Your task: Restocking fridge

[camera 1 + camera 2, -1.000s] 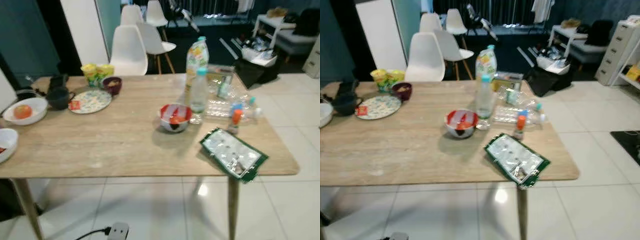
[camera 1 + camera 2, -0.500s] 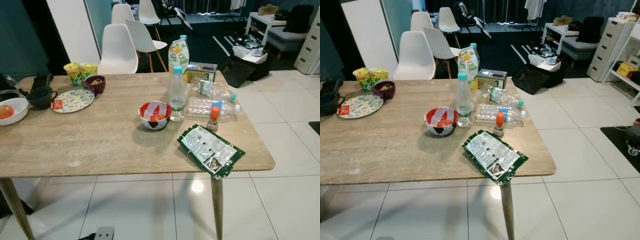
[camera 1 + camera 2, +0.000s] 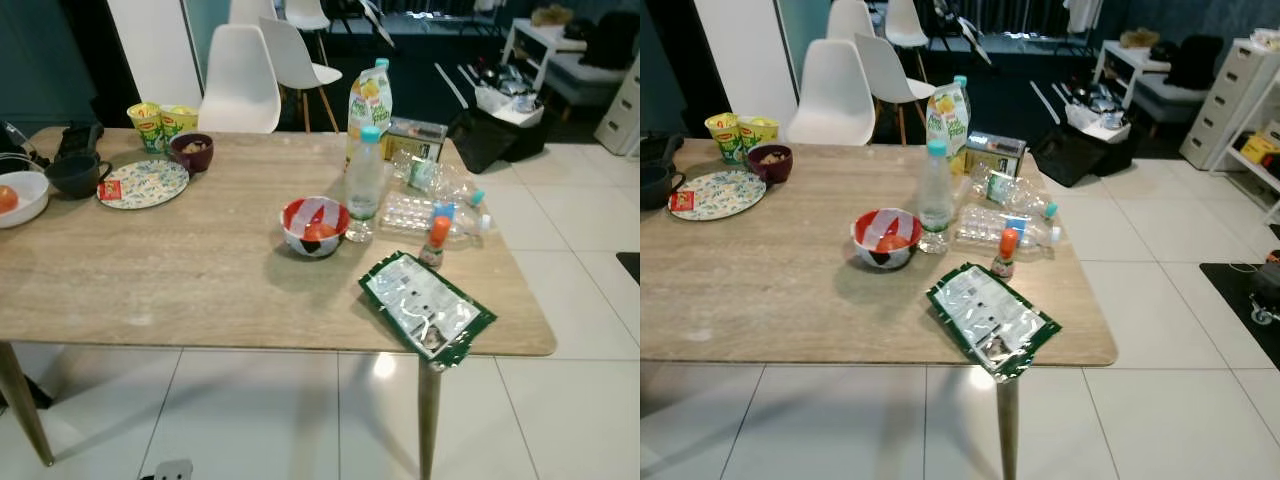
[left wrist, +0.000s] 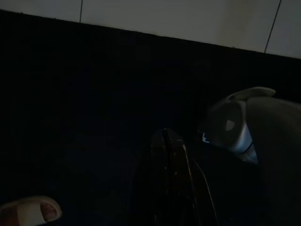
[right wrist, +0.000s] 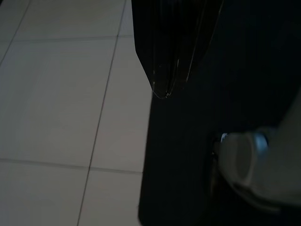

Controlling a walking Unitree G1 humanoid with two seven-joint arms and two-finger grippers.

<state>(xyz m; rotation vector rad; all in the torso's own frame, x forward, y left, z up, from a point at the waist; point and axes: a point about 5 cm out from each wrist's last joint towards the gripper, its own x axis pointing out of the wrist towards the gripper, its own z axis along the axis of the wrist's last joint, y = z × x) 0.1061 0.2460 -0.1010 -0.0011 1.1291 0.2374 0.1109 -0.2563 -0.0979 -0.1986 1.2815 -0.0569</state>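
Juice carton (image 3: 368, 104) upright on table (image 3: 180, 280), beside water bottle (image 3: 364, 184).

Wooden table (image 3: 200, 290) on white tiles: green foil packet (image 3: 426, 307) overhanging its near-right corner; red-white bowl (image 3: 314, 226), upright water bottle (image 3: 364, 182) & small orange-capped bottle (image 3: 434, 240) mid-table; patterned plate (image 3: 143, 184) and yellow cups (image 3: 160, 124) toward far-left edge.

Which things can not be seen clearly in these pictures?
- White bowl, left eye view: cut off by the picture's left edge.
- Green packet: its print is too small to read.
- Clear bottles lying beyond the upright water bottle: see-through and overlapping, so their number is unclear.
- Left pincer, left wrist view: too dark to tell whether it is open.
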